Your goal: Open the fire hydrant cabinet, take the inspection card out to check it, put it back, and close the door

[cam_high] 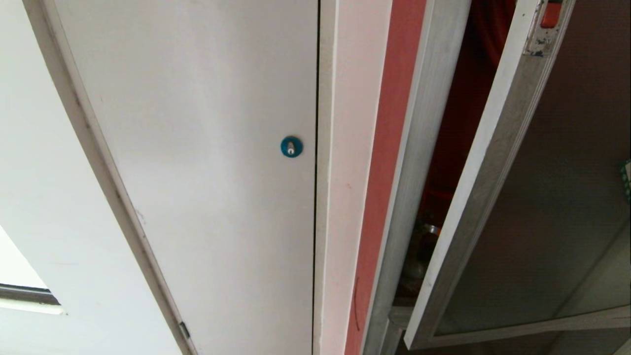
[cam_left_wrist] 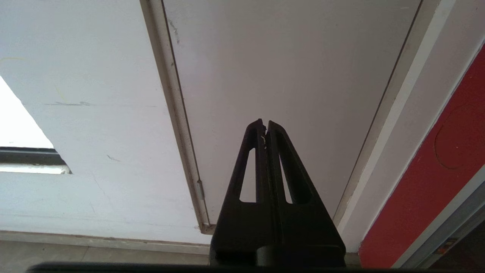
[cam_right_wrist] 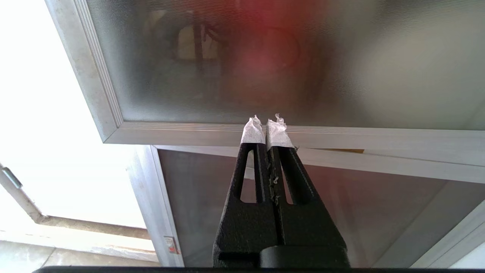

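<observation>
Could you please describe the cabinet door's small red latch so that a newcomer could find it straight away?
Right of the white door with its blue lock, the glass door stands ajar. The red latch sits high on its silver frame, the only red piece there.

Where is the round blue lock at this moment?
In the head view, the round blue lock sits near the right edge of the white door, left of the fire hydrant cabinet.

No lettering can be read anywhere. The green-edged sticker (cam_high: 626, 180) at the edge of the dark tinted glass door (cam_high: 557, 187) is cut off — nothing legible on it. The small orange-and-white label (cam_right_wrist: 171, 245) on the silver frame of the lower dark panel (cam_right_wrist: 303, 212) is too small to make out.
</observation>
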